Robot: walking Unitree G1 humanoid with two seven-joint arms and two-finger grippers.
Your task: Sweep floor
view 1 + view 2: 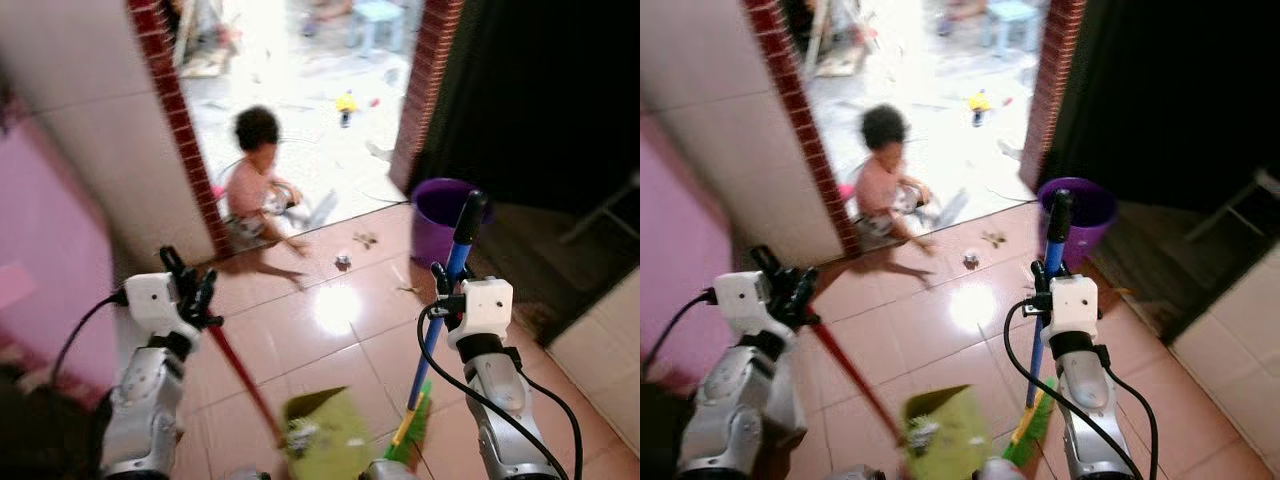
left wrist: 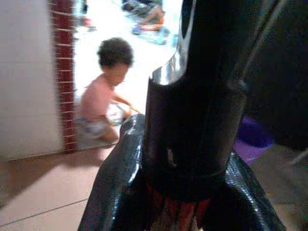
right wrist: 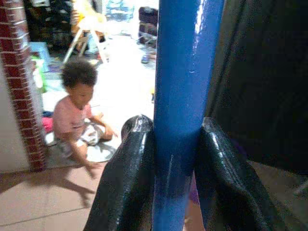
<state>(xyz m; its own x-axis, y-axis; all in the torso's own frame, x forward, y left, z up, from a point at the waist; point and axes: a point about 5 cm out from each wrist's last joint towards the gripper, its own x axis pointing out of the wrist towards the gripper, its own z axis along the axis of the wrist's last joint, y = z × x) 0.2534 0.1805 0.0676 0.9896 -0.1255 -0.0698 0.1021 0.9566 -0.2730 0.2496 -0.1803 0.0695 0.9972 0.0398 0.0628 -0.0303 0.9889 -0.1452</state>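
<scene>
My right gripper [image 1: 447,283] is shut on the blue broom handle [image 1: 452,275], which slants down to a green broom head [image 1: 412,428] on the tiled floor. Along that wrist, the blue broom handle [image 3: 183,96] sits clamped between both black fingers [image 3: 126,183]. My left gripper [image 1: 192,288] is shut on the red dustpan handle [image 1: 240,380], which runs down to a light green dustpan [image 1: 325,435] holding a little debris. In the left wrist view the handle's black end [image 2: 192,125] sits between the fingers [image 2: 115,187]. Small scraps of litter [image 1: 343,261] lie near the doorway.
A child [image 1: 258,180] sits on the floor in the doorway between two brick posts [image 1: 175,110]. A purple bucket [image 1: 440,215] stands by the right post, just beyond the broom. A pink wall [image 1: 40,250] is at my left, a dark curtain [image 1: 540,100] at my right.
</scene>
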